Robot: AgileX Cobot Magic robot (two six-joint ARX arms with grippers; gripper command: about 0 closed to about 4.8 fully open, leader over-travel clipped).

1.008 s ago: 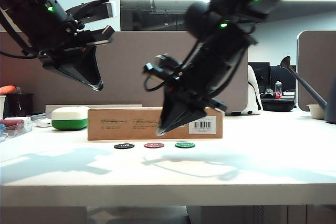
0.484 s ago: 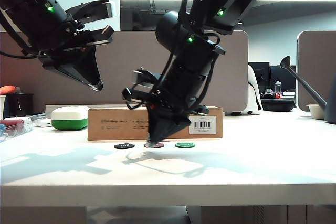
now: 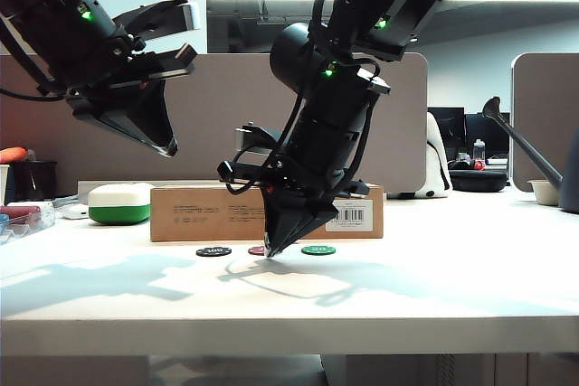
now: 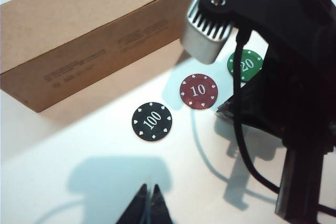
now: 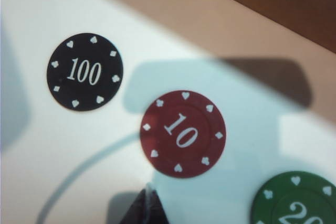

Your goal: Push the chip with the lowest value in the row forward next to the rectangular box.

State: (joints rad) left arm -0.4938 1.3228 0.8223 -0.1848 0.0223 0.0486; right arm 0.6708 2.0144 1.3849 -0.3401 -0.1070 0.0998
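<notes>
Chip (image 5: 182,134) "10" flat, mid row; right gripper (image 3: 271,250) tips together, prob touching table beside; left gripper (image 3: 170,146) closed, high.

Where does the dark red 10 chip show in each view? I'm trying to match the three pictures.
Exterior view: dark red chip in the middle of the row, partly hidden behind the right gripper; the left gripper hangs high.
Left wrist view: chip near centre.
Right wrist view: chip just ahead of the fingertips.
Shared landmark: the black 100 chip beside it.
</notes>
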